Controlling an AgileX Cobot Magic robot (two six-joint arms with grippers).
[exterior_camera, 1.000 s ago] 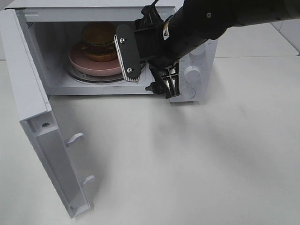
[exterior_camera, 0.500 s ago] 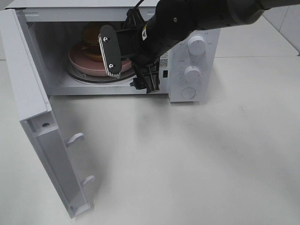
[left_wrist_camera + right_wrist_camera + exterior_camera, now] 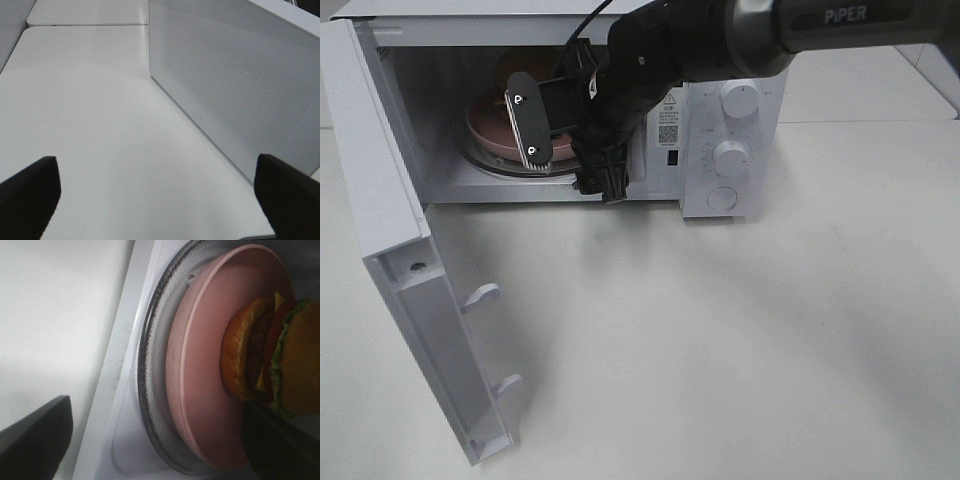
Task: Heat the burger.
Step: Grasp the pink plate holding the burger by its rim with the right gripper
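Observation:
The burger [image 3: 270, 360] sits on a pink plate [image 3: 210, 365] on the glass turntable [image 3: 152, 390] inside the open microwave [image 3: 720, 200]. From the high camera only the burger's top [image 3: 517, 66] and the plate's left rim [image 3: 483, 122] show behind my right gripper [image 3: 568, 155]. That gripper is open at the mouth of the cavity, right in front of the plate, with nothing between its fingers. My left gripper [image 3: 157, 195] is open and empty beside the microwave door's perforated outer face [image 3: 235, 85]; the high view does not show it.
The microwave door [image 3: 400, 250] stands swung out to the left, over the white table [image 3: 720, 350]. Two knobs [image 3: 738, 100] and a round button [image 3: 723, 198] are on the panel right of the cavity. My right arm crosses in front of the microwave's top.
My right gripper has moved left from the control panel to the front of the cavity, now covering most of the burger and plate. It stays open. The door has not moved.

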